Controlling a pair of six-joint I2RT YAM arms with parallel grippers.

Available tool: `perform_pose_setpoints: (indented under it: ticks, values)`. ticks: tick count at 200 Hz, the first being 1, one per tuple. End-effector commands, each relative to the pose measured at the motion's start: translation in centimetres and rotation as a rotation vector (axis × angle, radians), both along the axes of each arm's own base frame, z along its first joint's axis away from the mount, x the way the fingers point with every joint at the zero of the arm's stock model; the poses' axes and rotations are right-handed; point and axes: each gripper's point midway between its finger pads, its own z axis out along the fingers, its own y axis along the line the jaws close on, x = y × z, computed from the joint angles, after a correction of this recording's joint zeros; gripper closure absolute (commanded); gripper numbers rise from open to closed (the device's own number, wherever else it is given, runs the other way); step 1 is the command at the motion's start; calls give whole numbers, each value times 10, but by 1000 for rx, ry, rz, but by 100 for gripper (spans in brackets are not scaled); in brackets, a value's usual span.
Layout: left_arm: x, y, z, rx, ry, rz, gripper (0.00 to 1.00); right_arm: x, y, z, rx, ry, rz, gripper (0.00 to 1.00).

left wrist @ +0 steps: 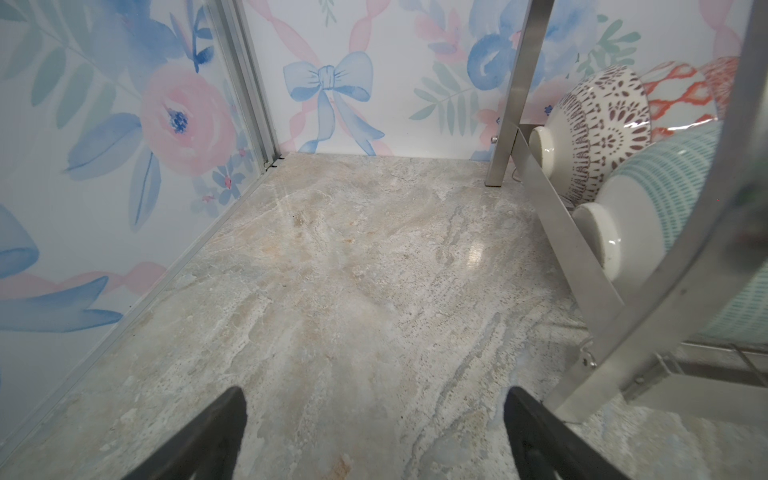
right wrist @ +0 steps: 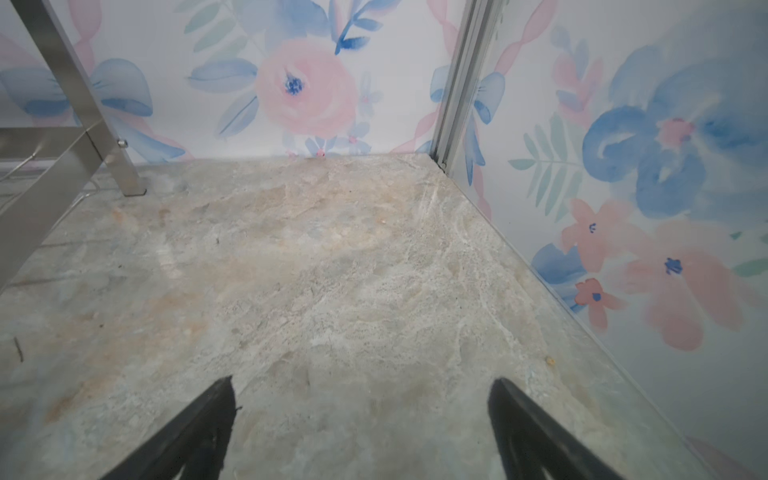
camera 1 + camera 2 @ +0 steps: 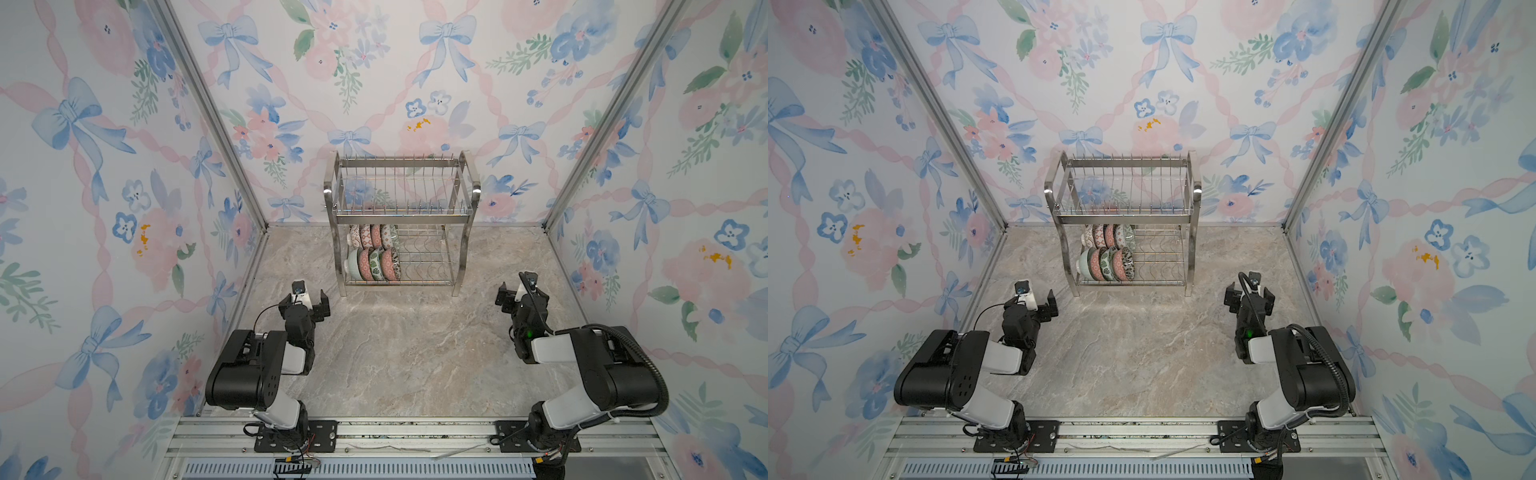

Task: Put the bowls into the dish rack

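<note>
Mounting rail: nearest my top camera I see the aluminium rail (image 3: 415, 432), with both arm bases bolted onto it.
Left arm: the left arm (image 3: 249, 370) is folded at the elbow near the left wall, and its forearm points forward toward the rack.
Left gripper: I see the left gripper (image 3: 304, 299) (image 1: 375, 391) with its jaws spread wide and nothing between them. It sits over bare tabletop (image 3: 395, 353), near the rack's near left leg but apart from it.
Right arm: the right arm (image 3: 598, 374) mirrors that pose, elbow by the right wall and wrist aimed forward.
Right gripper: the right gripper (image 3: 521, 293) (image 2: 363, 381) is also spread wide and holds nothing. It sits off to the right of the rack.
Dish rack: the dish rack (image 3: 401, 216) (image 3: 1125, 218) stands upright against the back wall, midway between the side walls.
Bowls: I count eight bowls (image 3: 365, 262) on the lower tier, standing on edge in two rows of four at its left end.
Left wrist view: a pale green bowl (image 1: 673, 208) is at the front and a brown-and-white bowl (image 1: 602, 120) behind it. Their feet face the rack's left side frame.
</note>
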Motion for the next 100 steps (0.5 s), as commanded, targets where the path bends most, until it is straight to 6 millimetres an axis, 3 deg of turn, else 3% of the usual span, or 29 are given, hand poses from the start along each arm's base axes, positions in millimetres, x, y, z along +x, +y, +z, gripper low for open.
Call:
perform_pose_setpoints:
  ticks: [1,100]
  values:
    - [4,-5,9,14,-31,-22,2,-3,3,-11,14,48,14,4]
    - [4,-5,9,14,-31,-22,2,0,7,-13,9,64,36,4]
